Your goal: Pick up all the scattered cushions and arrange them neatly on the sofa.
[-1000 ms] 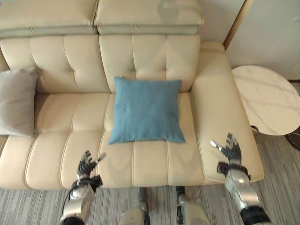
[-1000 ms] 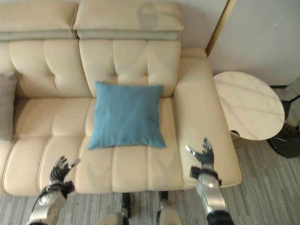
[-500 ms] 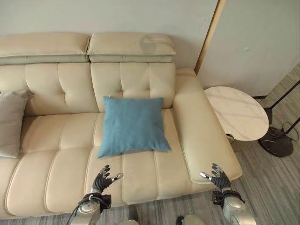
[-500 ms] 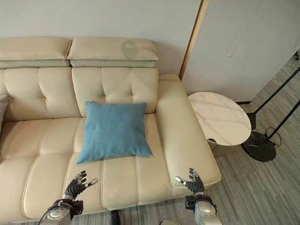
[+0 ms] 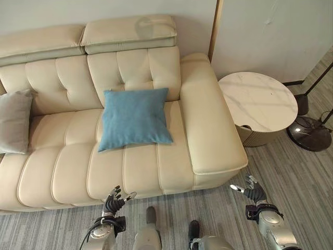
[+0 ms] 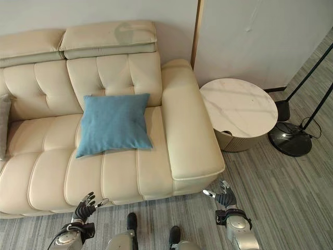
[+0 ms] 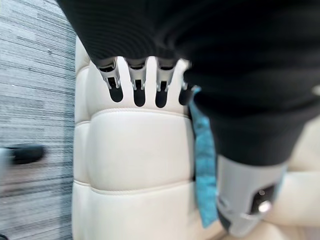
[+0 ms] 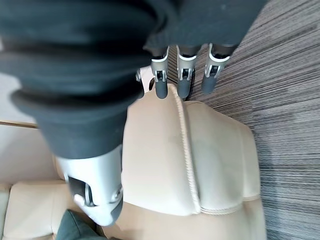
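Both hands — left hand [image 5: 113, 199] and right hand [image 5: 253, 191] — now clear of sofa [image 5: 140, 169], fingers spread, empty; blue cushion [image 5: 133, 117] placed — grey cushion [image 5: 13, 121] beside

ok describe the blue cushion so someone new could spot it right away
Find the cream sofa against the wall. The blue cushion sits on the seat beside the wide armrest, leaning on the tufted backrest. It is teal blue and square, unlike the grey cushion at the other end.
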Available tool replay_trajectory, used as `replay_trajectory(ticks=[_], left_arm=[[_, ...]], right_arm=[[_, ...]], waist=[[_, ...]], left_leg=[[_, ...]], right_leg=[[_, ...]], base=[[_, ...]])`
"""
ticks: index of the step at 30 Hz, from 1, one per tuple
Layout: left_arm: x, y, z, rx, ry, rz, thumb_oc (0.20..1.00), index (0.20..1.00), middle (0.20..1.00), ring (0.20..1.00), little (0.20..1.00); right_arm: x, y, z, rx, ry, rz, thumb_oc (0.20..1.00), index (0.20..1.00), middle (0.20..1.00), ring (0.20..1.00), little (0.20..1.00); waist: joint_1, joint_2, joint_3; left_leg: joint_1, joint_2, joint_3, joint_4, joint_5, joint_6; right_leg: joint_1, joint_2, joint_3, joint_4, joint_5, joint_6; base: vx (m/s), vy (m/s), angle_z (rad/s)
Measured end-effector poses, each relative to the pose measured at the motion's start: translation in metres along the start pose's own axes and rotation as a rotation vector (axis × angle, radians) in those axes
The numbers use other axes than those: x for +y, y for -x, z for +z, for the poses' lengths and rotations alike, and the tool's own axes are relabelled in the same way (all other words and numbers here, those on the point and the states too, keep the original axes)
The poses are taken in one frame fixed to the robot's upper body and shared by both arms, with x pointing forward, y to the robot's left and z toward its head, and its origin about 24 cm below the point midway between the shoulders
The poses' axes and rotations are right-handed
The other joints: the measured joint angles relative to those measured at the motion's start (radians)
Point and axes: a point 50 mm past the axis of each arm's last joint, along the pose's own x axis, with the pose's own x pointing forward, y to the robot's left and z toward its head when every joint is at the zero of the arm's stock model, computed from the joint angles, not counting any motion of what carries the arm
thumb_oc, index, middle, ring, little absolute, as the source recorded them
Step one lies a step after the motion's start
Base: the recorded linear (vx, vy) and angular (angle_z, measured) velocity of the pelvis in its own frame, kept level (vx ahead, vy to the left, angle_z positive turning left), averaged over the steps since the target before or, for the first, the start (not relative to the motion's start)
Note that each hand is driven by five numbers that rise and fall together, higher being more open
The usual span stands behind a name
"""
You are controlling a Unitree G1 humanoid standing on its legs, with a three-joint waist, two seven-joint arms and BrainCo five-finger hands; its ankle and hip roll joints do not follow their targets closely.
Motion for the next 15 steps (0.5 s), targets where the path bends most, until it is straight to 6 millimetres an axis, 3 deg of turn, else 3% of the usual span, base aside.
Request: replay_trajectory(ticks=[2, 3, 4, 6, 8, 10, 15], left_arm=[[-0.005, -0.004, 0.009, -0.029, 0.006, -0.014, 1.000, 1.000, 1.000, 1.000, 1.000], [-0.008, -0.006, 0.016, -0.050, 0.008, -0.023, 1.000, 1.000, 1.000, 1.000, 1.000], [-0.009, -0.007, 0.017, -0.053, 0.006, -0.031, 1.000, 1.000, 1.000, 1.000, 1.000], [-0.021, -0.006, 0.018, -0.059, -0.005, -0.077, 1.000, 1.000, 1.000, 1.000, 1.000], [-0.034, -0.004, 0.017, -0.056, 0.002, -0.128, 1.000, 1.000, 1.000, 1.000, 1.000], [-0.037, -0.003, 0.015, -0.051, 0.003, -0.138, 1.000, 1.000, 1.000, 1.000, 1.000], [-0.024, 0.006, -0.005, 0.012, -0.018, -0.116, 1.000, 1.000, 1.000, 1.000, 1.000]], right_arm=[[0.002, -0.001, 0.004, -0.013, -0.002, 0.010, 1.000, 1.000, 1.000, 1.000, 1.000], [0.003, -0.001, 0.003, -0.013, -0.002, 0.017, 1.000, 1.000, 1.000, 1.000, 1.000], [0.004, -0.001, 0.008, -0.032, -0.009, 0.022, 1.000, 1.000, 1.000, 1.000, 1.000], [0.002, 0.000, 0.009, -0.037, -0.011, 0.016, 1.000, 1.000, 1.000, 1.000, 1.000], [-0.002, -0.002, 0.011, -0.044, -0.017, 0.001, 1.000, 1.000, 1.000, 1.000, 1.000], [0.001, 0.000, 0.008, -0.032, -0.026, 0.009, 1.000, 1.000, 1.000, 1.000, 1.000], [0.006, 0.005, -0.002, -0.001, -0.037, 0.033, 1.000, 1.000, 1.000, 1.000, 1.000]], waist=[[-0.006, -0.002, 0.003], [-0.018, -0.003, 0.002], [-0.032, -0.001, 0.002], [-0.069, 0.031, -0.009], [-0.070, 0.088, -0.013], [-0.060, 0.084, -0.019], [-0.053, 0.069, -0.046]], left_leg=[[0.061, 0.001, -0.001, -0.011, -0.029, 0.015], [0.078, 0.003, -0.001, 0.015, -0.074, -0.004], [0.087, 0.004, 0.014, 0.028, -0.104, -0.008], [0.155, 0.020, 0.066, -0.073, -0.109, -0.003], [0.226, 0.028, 0.097, -0.197, -0.104, 0.006], [0.230, 0.014, 0.097, -0.196, -0.114, -0.001], [0.233, -0.043, 0.095, -0.196, -0.125, 0.032]], right_leg=[[-0.020, -0.006, -0.003, 0.004, -0.008, 0.002], [-0.032, -0.020, -0.033, -0.002, 0.037, -0.009], [-0.016, -0.026, -0.047, -0.024, 0.043, 0.002], [-0.012, -0.024, -0.067, -0.052, 0.035, 0.032], [-0.013, -0.001, -0.078, -0.060, 0.067, 0.077], [-0.009, -0.020, -0.078, -0.070, 0.087, 0.101], [0.004, -0.072, -0.060, -0.092, 0.117, 0.141]], base=[[-0.08, 0.041, 0.19], [0.02, 0.086, 0.24], [0.05, 0.101, 0.57], [0.06, 0.090, 0.67], [0.05, 0.095, 0.21], [0.02, 0.119, 0.07], [0.01, 0.086, 0.03]])
